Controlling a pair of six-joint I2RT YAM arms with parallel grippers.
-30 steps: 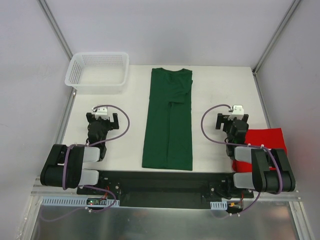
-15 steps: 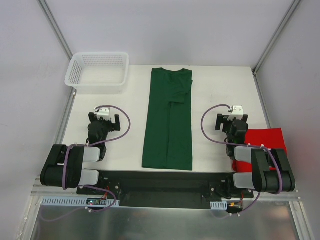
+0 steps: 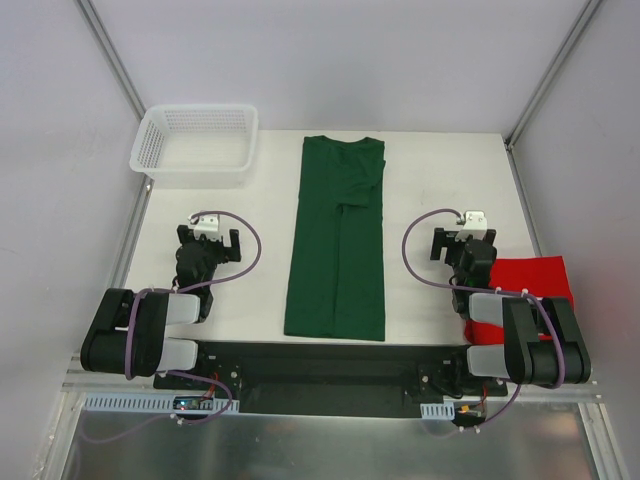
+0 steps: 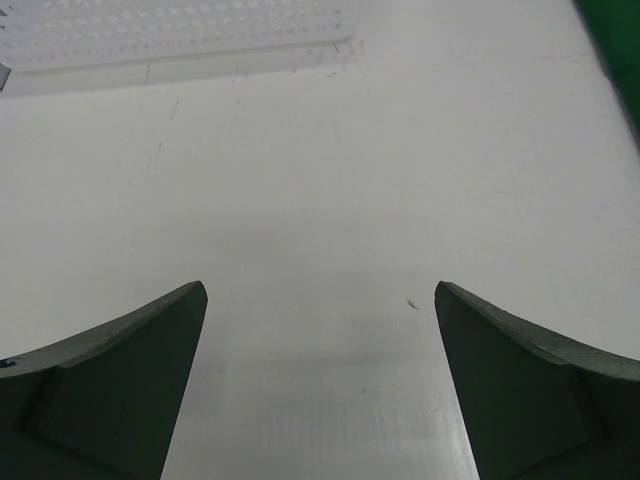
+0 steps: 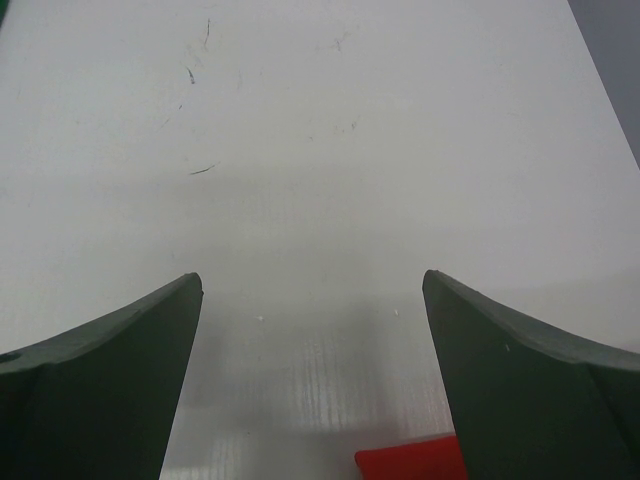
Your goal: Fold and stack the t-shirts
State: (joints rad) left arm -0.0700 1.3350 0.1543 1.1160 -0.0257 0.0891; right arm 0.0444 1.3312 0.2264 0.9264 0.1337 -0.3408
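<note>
A dark green t-shirt [image 3: 337, 240] lies flat in a long narrow strip down the middle of the white table, sleeves folded in, collar at the far end. A sliver of the same green t-shirt [image 4: 618, 40] shows at the top right of the left wrist view. A red t-shirt [image 3: 528, 275] lies at the near right, partly under the right arm; its corner [image 5: 412, 464] shows low in the right wrist view. My left gripper [image 3: 207, 240] rests open over bare table, left of the green shirt. My right gripper [image 3: 462, 243] is open too, holding nothing.
A white mesh basket [image 3: 196, 146] stands at the far left corner, its wall [image 4: 180, 30] across the top of the left wrist view. Metal frame posts rise at the far corners. The table's right edge [image 3: 525, 200] runs close to the right arm.
The left gripper shifted slightly to the right about a second ago. Since then nothing has moved.
</note>
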